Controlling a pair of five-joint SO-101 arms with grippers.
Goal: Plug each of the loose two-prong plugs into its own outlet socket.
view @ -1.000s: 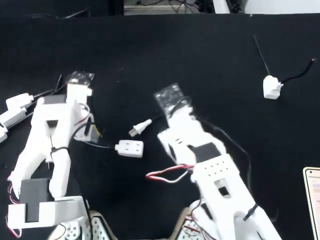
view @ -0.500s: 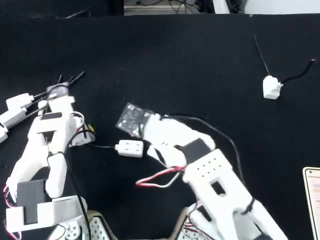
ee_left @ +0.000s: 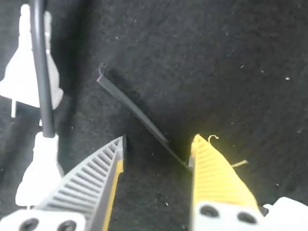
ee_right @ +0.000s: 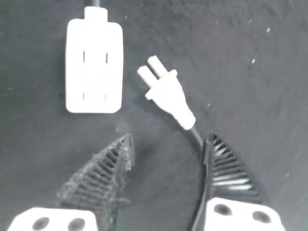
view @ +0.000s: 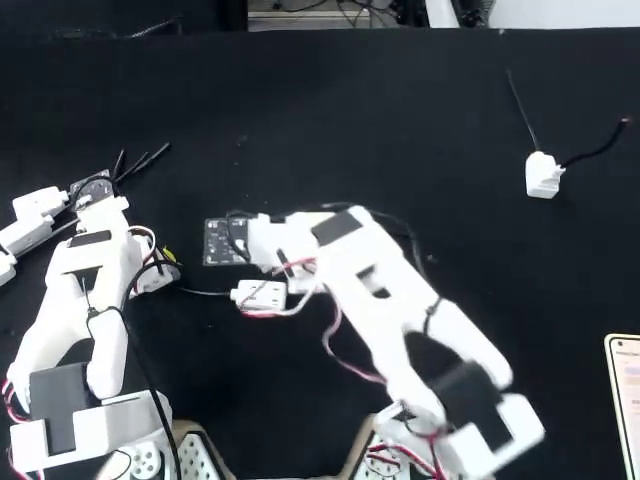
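Plainly, nothing is plugged in yet, as far as can be seen; the two-prong plug [ee_right: 166, 94] lies loose on the table [view: 400, 120] just beside the outlet socket [ee_right: 94, 65], apart from it, its prongs outside the slots, which all show bare; two more white plugs [ee_left: 31, 79] lie loose near the left arm [view: 80, 290]; a small white block [view: 543, 175] on a black cord sits well apart toward the table's 3 o'clock, and whether it is plug or socket I cannot tell; so by my reading every insertion is left to do; the right arm [view: 380, 290] lies extended from the 5 o'clock side toward 10 o'clock, low over the table, with the outlet socket at about 7 o'clock of its tip; its jaws are spread wide and grasp nothing, the plug body just ahead of the gap and the cord passing close by one finger [ee_right: 231, 168]; the left arm stands at the 8 o'clock side pointing toward 12 o'clock, its jaws likewise released, straddling a thin black strip [ee_left: 139, 113] without gripping it
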